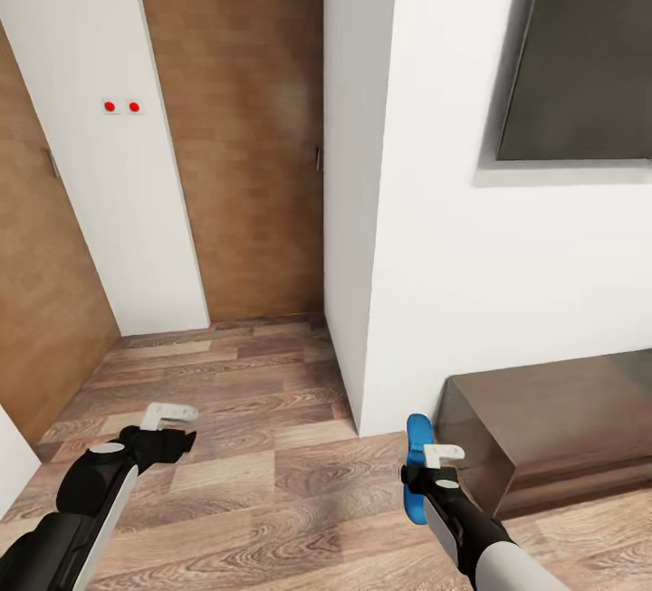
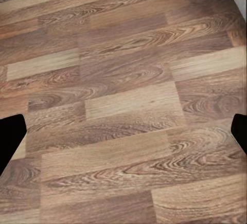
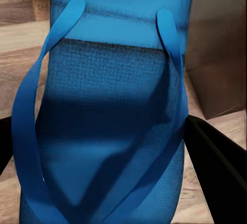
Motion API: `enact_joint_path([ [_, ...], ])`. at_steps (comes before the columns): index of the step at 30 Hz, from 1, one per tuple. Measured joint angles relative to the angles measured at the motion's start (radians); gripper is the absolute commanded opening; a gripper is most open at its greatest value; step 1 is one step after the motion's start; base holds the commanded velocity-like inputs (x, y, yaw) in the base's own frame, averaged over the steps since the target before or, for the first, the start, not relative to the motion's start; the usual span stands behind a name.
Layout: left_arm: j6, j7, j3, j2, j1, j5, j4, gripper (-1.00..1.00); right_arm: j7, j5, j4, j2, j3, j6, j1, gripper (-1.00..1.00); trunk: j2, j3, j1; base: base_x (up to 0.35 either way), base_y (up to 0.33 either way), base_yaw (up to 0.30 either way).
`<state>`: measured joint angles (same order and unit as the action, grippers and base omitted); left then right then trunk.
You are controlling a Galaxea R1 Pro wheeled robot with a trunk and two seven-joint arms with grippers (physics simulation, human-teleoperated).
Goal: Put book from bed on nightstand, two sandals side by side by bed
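Just unmarked blue sandal [image 3: 110, 105] in right gripper [image 1: 424, 467].

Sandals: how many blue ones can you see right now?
1. A sandal is held in the right gripper above the wood floor, beside a low cabinet. The other may be elsewhere.

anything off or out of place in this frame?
One thing: a blue sandal is off the floor, clamped in the right gripper beside a low brown cabinet. The left gripper is open and empty over the wood floor. Nothing spilled or damaged.
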<state>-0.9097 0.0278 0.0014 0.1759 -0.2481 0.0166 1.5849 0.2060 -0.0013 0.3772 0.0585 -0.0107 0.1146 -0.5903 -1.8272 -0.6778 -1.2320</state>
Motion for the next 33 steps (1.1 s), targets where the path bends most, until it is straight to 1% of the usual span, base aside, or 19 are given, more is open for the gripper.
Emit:
enact_joint_path([
  [9, 0.0, 0.0, 0.0, 0.0, 0.0, 0.0, 0.0, 1.0, 0.0, 0.0, 0.0, -0.003, 0.001, -0.001, 0.001, -1.0, 0.0, 0.0, 0.0, 0.0, 0.0, -0.273],
  [15, 0.0, -0.001, 0.0, 0.0, 0.0, 0.001, -0.001, 1.0, 0.0, -0.005, 0.0, -0.022, 0.001, -0.001, 0.002, -1.0, 0.0, 0.0, 0.0, 0.0, 0.0, -0.273],
  [23, 0.014, 0.0, -0.001, 0.0, 0.0, 0.003, -0.004, 1.0, 0.0, -0.01, 0.0, -0.068, 0.002, -0.001, 0.002, -1.0, 0.0, 0.0, 0.0, 0.0, 0.0, -0.273],
  [26, 0.018, 0.0, 0.0, 0.0, 0.0, 0.003, -0.004, 1.0, 0.0, -0.011, 0.0, -0.102, 0.004, -0.001, 0.001, -1.0, 0.0, 0.0, 0.0, 0.0, 0.0, -0.273],
  [28, 0.019, 0.0, 0.0, 0.0, 0.0, 0.003, -0.005, 1.0, -0.001, -0.014, -0.001, -0.116, 0.004, -0.001, 0.002, -1.0, 0.0, 0.0, 0.0, 0.0, 0.0, -0.273],
  [30, 0.019, 0.0, 0.0, 0.0, 0.0, 0.003, -0.009, 1.0, -0.001, -0.014, -0.001, -0.143, 0.005, -0.004, 0.001, -1.0, 0.0, 0.0, 0.0, 0.0, 0.0, -0.273],
  [32, 0.02, 0.0, 0.0, 0.0, -0.001, 0.003, -0.019, 1.0, -0.003, -0.016, -0.001, -0.156, 0.005, -0.012, 0.002, -1.0, 0.0, 0.0, 0.0, 0.0, 0.0, -0.273],
  [33, 0.024, 0.0, 0.0, 0.0, -0.001, 0.003, -0.031, 1.0, -0.007, -0.016, -0.002, -0.166, 0.006, -0.021, 0.003, -1.0, 0.0, 0.0, 0.0, 0.0, 0.0, -0.273],
])
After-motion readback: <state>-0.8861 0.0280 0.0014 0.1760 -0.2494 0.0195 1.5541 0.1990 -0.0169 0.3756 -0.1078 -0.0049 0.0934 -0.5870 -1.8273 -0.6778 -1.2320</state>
